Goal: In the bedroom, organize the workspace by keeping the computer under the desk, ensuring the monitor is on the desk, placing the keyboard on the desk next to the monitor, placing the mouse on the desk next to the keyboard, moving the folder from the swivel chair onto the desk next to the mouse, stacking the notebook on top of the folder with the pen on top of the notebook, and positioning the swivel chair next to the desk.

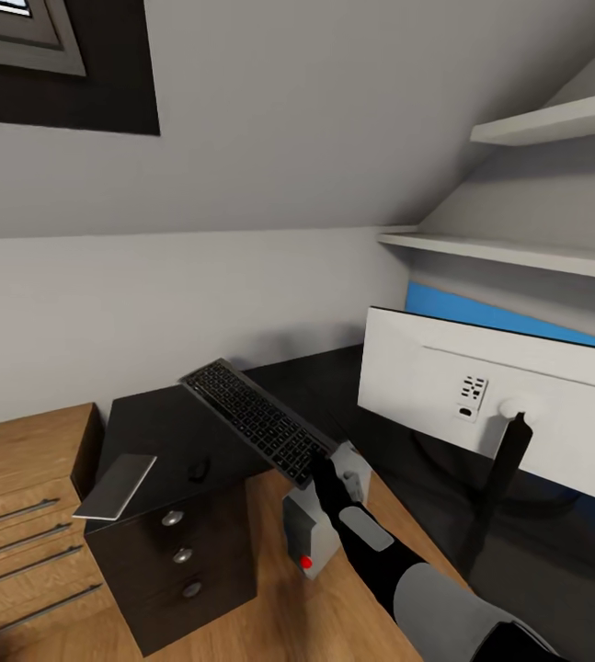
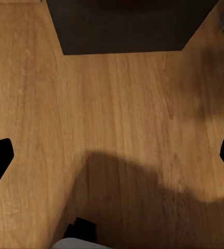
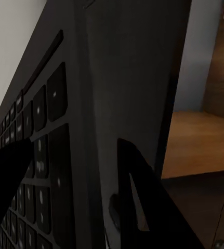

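Note:
My right gripper (image 1: 320, 464) is shut on the near end of the dark keyboard (image 1: 256, 418), holding it tilted in the air over a black drawer cabinet (image 1: 182, 552). In the right wrist view the keyboard (image 3: 44, 135) runs between the fingers (image 3: 137, 176). The monitor (image 1: 499, 405) stands on the dark desk (image 1: 334, 382) at the right, its white back towards me. A small dark object, perhaps the mouse (image 1: 198, 471), lies on the cabinet top. My left gripper (image 2: 112, 155) is open over the wooden floor (image 2: 117, 104).
A flat grey slab (image 1: 115, 485) overhangs the cabinet's front left corner. A pale box with a red dot (image 1: 308, 538) sits on the floor under my right arm. A wooden dresser (image 1: 21, 496) stands at the left. White shelves (image 1: 518, 253) hang above the monitor.

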